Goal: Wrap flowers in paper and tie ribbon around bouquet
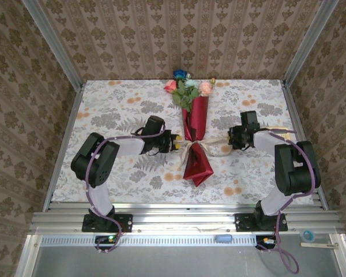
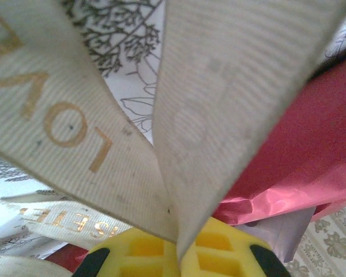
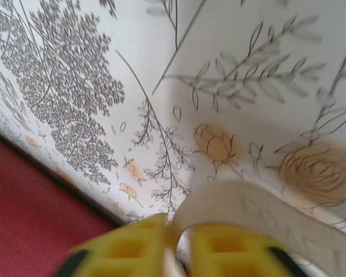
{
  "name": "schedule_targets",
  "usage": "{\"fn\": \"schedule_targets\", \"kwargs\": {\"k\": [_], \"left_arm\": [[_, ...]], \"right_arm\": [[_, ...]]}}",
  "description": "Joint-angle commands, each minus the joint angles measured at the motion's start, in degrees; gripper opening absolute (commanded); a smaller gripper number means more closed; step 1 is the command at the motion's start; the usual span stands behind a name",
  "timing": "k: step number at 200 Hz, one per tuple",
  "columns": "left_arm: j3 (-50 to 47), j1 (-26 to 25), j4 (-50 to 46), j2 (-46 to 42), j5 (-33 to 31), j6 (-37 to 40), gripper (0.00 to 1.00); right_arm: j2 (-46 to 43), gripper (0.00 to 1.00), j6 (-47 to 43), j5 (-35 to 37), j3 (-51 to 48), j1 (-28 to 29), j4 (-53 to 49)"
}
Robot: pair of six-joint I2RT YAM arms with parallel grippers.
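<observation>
Printed in gold capitals on the ribbon [image 2: 57, 124], upside down in the left wrist view: "LOV", with one more letter cut off at the top left. On a lower stretch of the same ribbon, at the bottom left, another run of gold capitals, also upside down and only partly legible. In the right wrist view, only faint letter shapes on the ribbon [image 3: 265, 219], not legible.

Floral-clothed table [image 1: 104, 109] carries the bouquet [image 1: 195, 124], ribbon [image 1: 187, 154] apparently trailing.
</observation>
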Motion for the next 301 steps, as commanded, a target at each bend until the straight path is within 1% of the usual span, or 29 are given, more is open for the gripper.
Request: {"fn": "schedule_targets", "kwargs": {"k": [1,4,11,13,17,21,25,32,44,65,100,108,118,132,139,144,154,160,172,190,199,205,227,246,252,260,278,289,301], "left_arm": [[4.8,2.6,-9.3,-4.2,-0.5,8.0,0.67],[5.4,2.8,-10.3,-4.6,-0.6,9.1,0.73],[6.6,3.5,-12.6,-5.8,-1.0,10.9,0.98],[6.8,3.8,-13.1,-6.2,-1.2,11.9,0.99],[7.4,4.2,-14.2,-6.9,-1.6,12.8,1.00],[8.0,4.6,-15.2,-7.8,-2.0,13.9,1.00],[8.4,5.1,-16.0,-8.7,-2.4,15.1,1.00],[9.0,6.1,-17.2,-10.2,-3.1,17.3,1.00],[10.0,7.2,-18.6,-12.9,-4.3,21.5,1.00],[10.8,12.9,-20.8,-18.7,-5.9,32.0,1.00],[12.1,20.9,-34.0,-28.1,-9.2,52.7,1.00],[12.3,22.2,-39.2,-30.4,-13.0,57.2,1.00],[12.4,22.8,-45.4,-33.2,-20.8,62.8,1.00],[10.1,22.3,-51.4,-37.3,-35.7,69.2,1.00],[7.8,22.0,-53.3,-39.5,-42.4,71.3,1.00],[5.4,22.5,-52.1,-40.9,-45.0,74.0,1.00],[-1.8,23.1,-42.4,-44.2,-46.0,87.3,1.00],[-6.0,22.9,-38.2,-46.1,-48.3,92.2,1.00],[-13.1,23.5,-32.2,-49.6,-53.4,95.5,1.00],[-21.3,25.2,-21.1,-52.1,-52.5,102.1,1.00],[-24.2,25.5,-16.4,-51.8,-52.8,103.4,1.00],[-26.1,25.9,-12.7,-50.9,-52.4,103.9,1.00],[-29.8,26.7,-0.5,-42.9,-51.3,106.8,1.00],[-29.3,27.9,8.3,-33.6,-48.1,108.2,1.00],[-27.2,28.4,7.1,-31.3,-46.3,108.3,1.00],[-26.1,28.7,11.0,-28.1,-45.3,110.3,1.00],[-25.3,30.0,20.0,-23.4,-42.6,111.4,1.00],[-23.1,31.4,19.3,-21.2,-42.0,112.1,1.00],[-25.2,33.3,26.5,-19.7,-39.4,112.6,1.00]], "right_arm": [[-3.5,0.50,-7.0,4.6,6.8,-0.6,-11.2],[-3.8,0.53,-8.1,5.0,7.8,-0.6,-12.8],[-4.6,0.57,-10.7,6.2,10.4,-0.4,-16.1],[-4.9,0.60,-11.2,6.6,11.0,-0.4,-17.1],[-5.4,0.70,-12.8,7.3,12.2,-0.4,-18.6],[-5.9,0.73,-14.2,8.1,13.5,-0.4,-19.7],[-6.7,0.93,-16.0,9.0,14.9,-0.4,-20.9],[-7.6,1.00,-18.4,10.2,16.7,-0.5,-23.2],[-9.5,1.00,-23.7,12.8,19.9,-0.6,-25.2],[-13.5,1.00,-33.8,16.5,22.3,-1.1,-25.0],[-24.1,1.00,-47.8,22.4,17.4,-2.7,-25.3],[-26.1,1.00,-48.7,26.1,15.4,-2.7,-27.5],[-28.4,1.00,-50.8,30.4,11.7,-2.8,-28.5],[-33.9,1.00,-58.2,32.5,3.1,-2.9,-22.7],[-37.2,1.00,-63.1,33.5,-3.5,-2.7,-16.1],[-39.2,1.00,-66.2,35.5,-8.2,-2.4,-12.0],[-43.4,1.00,-74.5,36.9,-17.8,-1.8,-2.2],[-44.9,1.00,-79.4,36.1,-22.1,-1.3,2.8],[-46.4,1.00,-87.0,33.3,-28.7,-0.6,11.4],[-44.0,1.00,-87.9,29.9,-33.4,-0.5,22.0],[-40.5,1.00,-86.5,29.4,-34.2,-0.5,26.2],[-38.5,1.00,-86.5,28.8,-32.8,-0.5,25.3],[-28.8,1.00,-87.4,25.7,-27.9,-0.4,28.0],[-22.7,1.00,-87.8,24.8,-27.2,-0.6,38.0],[-20.8,1.00,-88.0,23.7,-26.7,-0.7,40.3],[-18.2,1.00,-88.9,22.1,-25.6,-0.8,42.6],[-12.8,1.00,-90.2,19.5,-24.5,-1.3,49.7],[-9.8,1.00,-89.2,18.6,-23.9,-2.2,50.2],[-7.1,1.00,-88.8,17.1,-26.7,-2.9,58.0]]}}
